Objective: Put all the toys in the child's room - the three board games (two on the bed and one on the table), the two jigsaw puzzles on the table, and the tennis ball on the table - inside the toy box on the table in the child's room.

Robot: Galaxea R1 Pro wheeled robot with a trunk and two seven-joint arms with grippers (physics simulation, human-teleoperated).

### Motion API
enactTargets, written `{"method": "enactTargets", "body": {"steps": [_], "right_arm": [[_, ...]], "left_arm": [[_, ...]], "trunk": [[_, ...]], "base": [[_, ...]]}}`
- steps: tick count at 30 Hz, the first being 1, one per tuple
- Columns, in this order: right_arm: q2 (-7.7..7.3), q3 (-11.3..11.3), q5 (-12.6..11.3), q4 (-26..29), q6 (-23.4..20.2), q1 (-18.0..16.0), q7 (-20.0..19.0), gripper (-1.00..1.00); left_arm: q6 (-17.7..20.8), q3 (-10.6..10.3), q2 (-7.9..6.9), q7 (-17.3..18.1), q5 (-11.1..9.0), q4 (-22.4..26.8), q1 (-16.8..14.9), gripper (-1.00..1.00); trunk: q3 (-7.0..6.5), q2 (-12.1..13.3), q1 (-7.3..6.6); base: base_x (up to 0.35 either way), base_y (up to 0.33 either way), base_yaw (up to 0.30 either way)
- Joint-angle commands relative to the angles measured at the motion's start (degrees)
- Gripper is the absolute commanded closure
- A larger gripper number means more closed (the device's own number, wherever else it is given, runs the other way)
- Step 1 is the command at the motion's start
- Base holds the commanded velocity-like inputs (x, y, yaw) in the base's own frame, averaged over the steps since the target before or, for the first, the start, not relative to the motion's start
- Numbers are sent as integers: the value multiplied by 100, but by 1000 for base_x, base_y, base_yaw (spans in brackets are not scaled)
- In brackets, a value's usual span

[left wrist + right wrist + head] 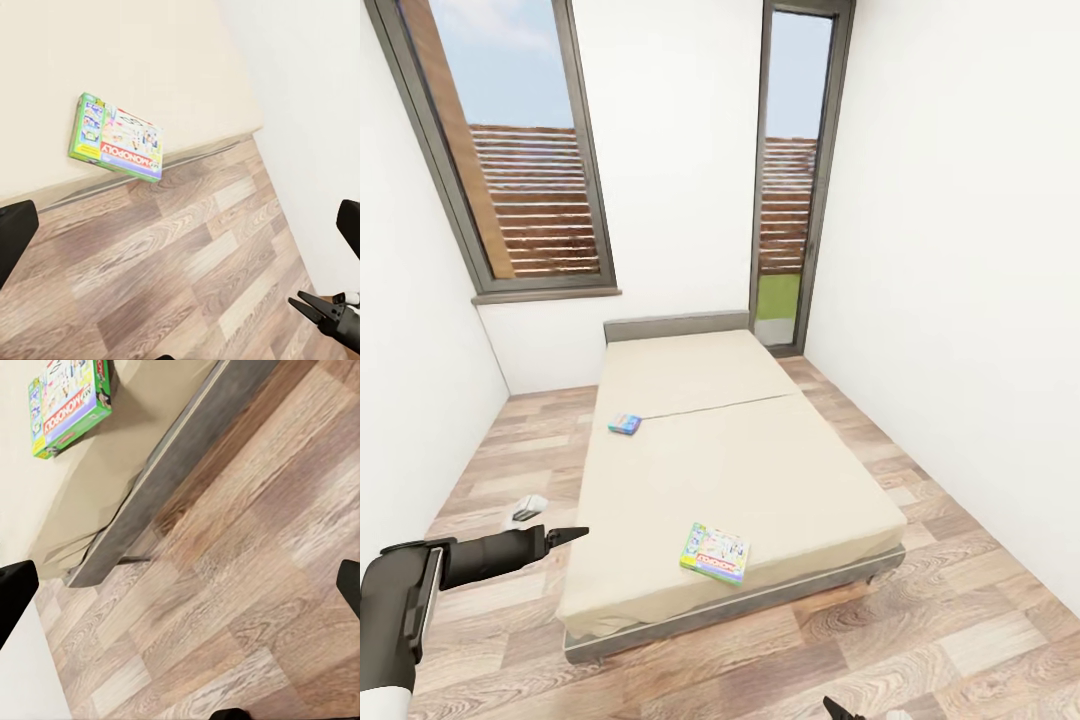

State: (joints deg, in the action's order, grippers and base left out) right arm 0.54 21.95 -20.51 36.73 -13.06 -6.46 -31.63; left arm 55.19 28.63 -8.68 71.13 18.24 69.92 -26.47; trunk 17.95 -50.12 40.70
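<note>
White walls and two tall grey-framed windows close in a narrow bedroom with a wood-plank floor (980, 640), and the low bed (710, 470) fills the middle of it, its beige cover running from a grey headboard at the far end to a dark frame at the near end. Two board games lie flat on the cover, well apart. A pale green Monopoly box (715, 552) sits near the foot edge, just to the right of centre; the left wrist view shows its printed lid (118, 138) close to the mattress edge. A small blue box (625, 423) rests far up the left side, close to the seam across the mattress. At near left the left gripper (578, 533) reaches out over the floor beside the bed, its dark jaws wide open. At the near edge, the right gripper (836, 709) barely shows; I cannot tell how its jaws stand.
</note>
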Motion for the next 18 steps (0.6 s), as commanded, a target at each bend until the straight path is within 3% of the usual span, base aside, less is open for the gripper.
{"method": "enactTargets", "body": {"steps": [1,14,18], "right_arm": [[7,24,-49,2,-72,-4,-8,-100],[14,12,-29,1,-6,-4,81,-100],[16,13,-45,1,17,-4,308,-100]], "left_arm": [[51,11,4,59,57,4,-7,-100],[60,19,-2,59,57,4,-7,-100],[59,19,-2,59,57,5,-7,-100]], "trunk": [[26,-47,23],[259,-569,309],[331,-729,397]], "base": [[0,0,0],[0,0,0],[0,0,0]]}}
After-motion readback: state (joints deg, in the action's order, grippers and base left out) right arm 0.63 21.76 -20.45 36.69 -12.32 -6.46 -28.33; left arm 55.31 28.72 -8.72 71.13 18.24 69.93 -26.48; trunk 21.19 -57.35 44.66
